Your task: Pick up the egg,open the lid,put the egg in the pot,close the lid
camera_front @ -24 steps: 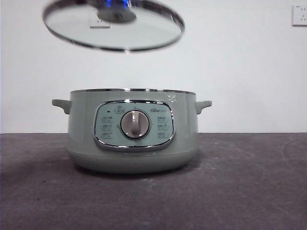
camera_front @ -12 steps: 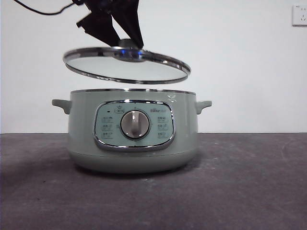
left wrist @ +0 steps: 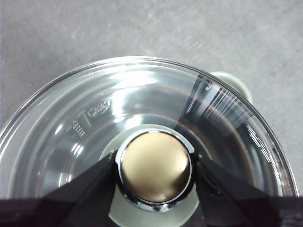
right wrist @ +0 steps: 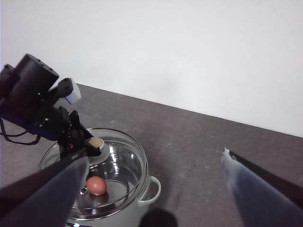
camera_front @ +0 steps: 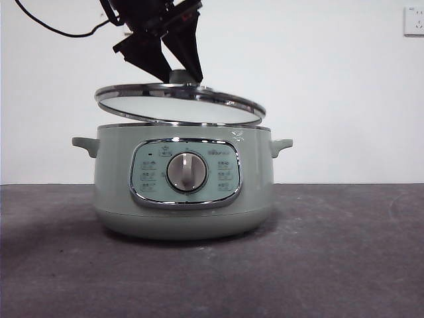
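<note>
The pale green pot (camera_front: pixel 182 199) stands on the dark table. My left gripper (camera_front: pixel 180 74) is shut on the knob (left wrist: pixel 154 172) of the glass lid (camera_front: pixel 185 109). It holds the lid just above the pot's rim, tilted a little, with the right edge lowest and close to the rim. The left wrist view looks down through the lid (left wrist: pixel 90 118). The right wrist view shows the reddish-brown egg (right wrist: pixel 96 185) lying inside the pot (right wrist: pixel 150 188), under the lid (right wrist: pixel 124 161). My right gripper (right wrist: pixel 155 158) is open and empty, high above and to the side of the pot.
A white wall stands close behind the table (camera_front: pixel 344 252). A wall socket (camera_front: pixel 414 20) sits at the top right. A black cable (camera_front: pixel 59 30) trails from the left arm at the top left.
The left gripper has brought the lid down and rightward, from high at the upper left to just above the pot's rim. The pot has not moved.
</note>
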Robot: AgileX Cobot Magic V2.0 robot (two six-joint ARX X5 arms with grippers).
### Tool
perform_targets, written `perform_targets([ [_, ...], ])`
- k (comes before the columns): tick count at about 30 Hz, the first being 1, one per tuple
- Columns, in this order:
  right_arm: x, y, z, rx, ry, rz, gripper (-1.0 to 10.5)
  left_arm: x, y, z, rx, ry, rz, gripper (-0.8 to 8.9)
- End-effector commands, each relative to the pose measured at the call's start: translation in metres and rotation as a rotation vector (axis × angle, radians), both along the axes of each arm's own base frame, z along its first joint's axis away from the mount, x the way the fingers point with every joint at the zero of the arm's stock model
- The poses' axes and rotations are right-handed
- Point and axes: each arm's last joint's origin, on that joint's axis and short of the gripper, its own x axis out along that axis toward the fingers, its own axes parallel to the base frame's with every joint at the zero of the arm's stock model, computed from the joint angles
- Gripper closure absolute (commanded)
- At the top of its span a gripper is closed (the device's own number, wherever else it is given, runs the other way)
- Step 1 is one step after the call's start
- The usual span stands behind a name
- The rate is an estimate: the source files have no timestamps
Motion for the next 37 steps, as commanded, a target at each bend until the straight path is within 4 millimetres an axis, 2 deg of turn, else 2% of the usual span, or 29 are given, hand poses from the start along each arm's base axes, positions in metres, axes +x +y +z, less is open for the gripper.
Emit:
perform_targets([
  [1,0.000,0.000,0.000,0.000,-0.005,0.002,4.7,0.000,-0.002,0.009,-0.027,-0.053,-0.017,8.22],
  [23,0.000,0.000,0.000,-0.005,-0.008,0.004,4.7,-0.002,-0.005,0.008,-0.012,-0.039,-0.009,8.22],
  [30,0.000,0.000,0.000,-0.005,-0.007,0.004,4.7,0.002,-0.013,-0.003,-0.002,-0.019,-0.019,8.22],
  [37,0.000,0.000,-0.001,-0.009,-0.001,0.005,4.7,0.003,-0.014,-0.004,0.011,-0.021,-0.007,8.22],
])
